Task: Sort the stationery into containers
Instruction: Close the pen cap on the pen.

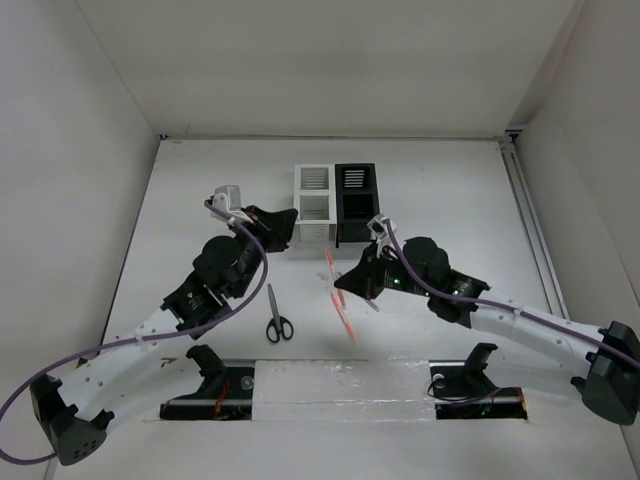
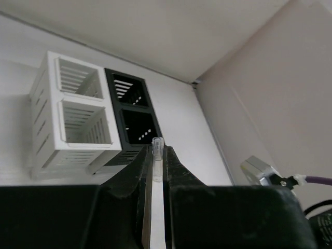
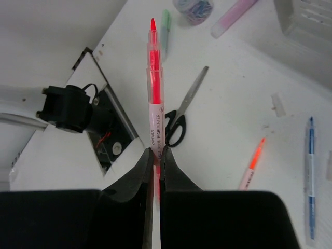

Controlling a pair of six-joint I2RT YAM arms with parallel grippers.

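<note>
**Both arms loaded near the white organizer [image 1: 315, 195]: slip, snag and collision risks.**

The left fingers [image 2: 174, 168] are clamped on a small clear pen [image 2: 157, 155] cap, just left of the white organizer and short of its near compartment. The right fingers [image 3: 168, 171] are clamped on a red highlighter [image 3: 154, 88], in front and to the right of the organizer, held off the surface [image 1: 450, 200]. Each grip is a thin pinch on a round surface, so a tilt may let the item pivot or slide out. The highlighter projects far beyond the fingers and may catch a slatted rim. The black organizer [image 1: 356, 195] touches the white one, so two arms approaching together may clash. Scissors [image 1: 278, 318] lie loose in front.
</note>
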